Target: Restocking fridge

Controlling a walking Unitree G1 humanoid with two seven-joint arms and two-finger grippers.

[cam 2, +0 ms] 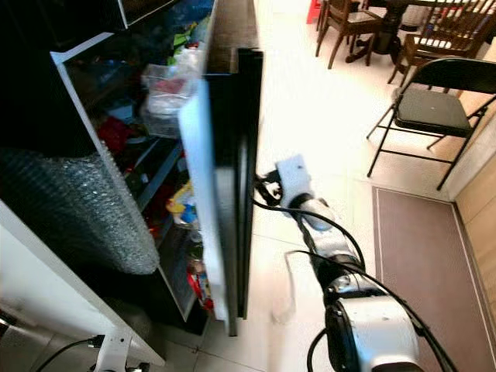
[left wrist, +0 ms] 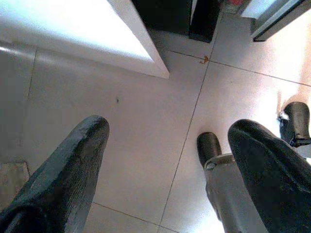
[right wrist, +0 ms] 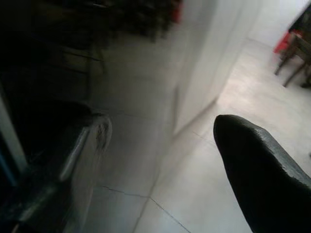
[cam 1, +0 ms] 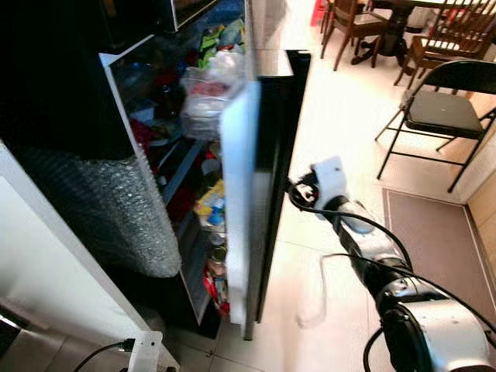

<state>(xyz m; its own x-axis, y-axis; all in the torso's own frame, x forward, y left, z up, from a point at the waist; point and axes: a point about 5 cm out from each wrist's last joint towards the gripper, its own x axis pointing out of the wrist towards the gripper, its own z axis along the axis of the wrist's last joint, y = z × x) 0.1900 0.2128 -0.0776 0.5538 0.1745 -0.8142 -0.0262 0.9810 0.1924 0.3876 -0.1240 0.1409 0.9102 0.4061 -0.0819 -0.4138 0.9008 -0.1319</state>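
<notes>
The fridge door (cam 1: 267,147) stands open and is seen edge-on, black outside and white inside (cam 1: 236,201). The fridge shelves (cam 1: 198,101) are crowded with bags, containers and bottles, and the door racks (cam 1: 213,232) hold more bottles and cans. My right gripper (cam 1: 299,194) reaches forward to the door's black outer face, about halfway up. In the right wrist view its fingers (right wrist: 257,170) are spread open, with the glossy door face close in front. My left gripper (left wrist: 165,160) hangs open over the floor tiles, nothing between its fingers (left wrist: 63,179).
A black folding chair (cam 1: 446,108) stands to the right on the tile floor, with a brown mat (cam 1: 434,232) below it. Wooden dining chairs (cam 1: 356,23) are farther back. Bubble wrap (cam 1: 108,209) and a white counter (cam 1: 46,263) lie left of the fridge. My feet (left wrist: 209,145) are below.
</notes>
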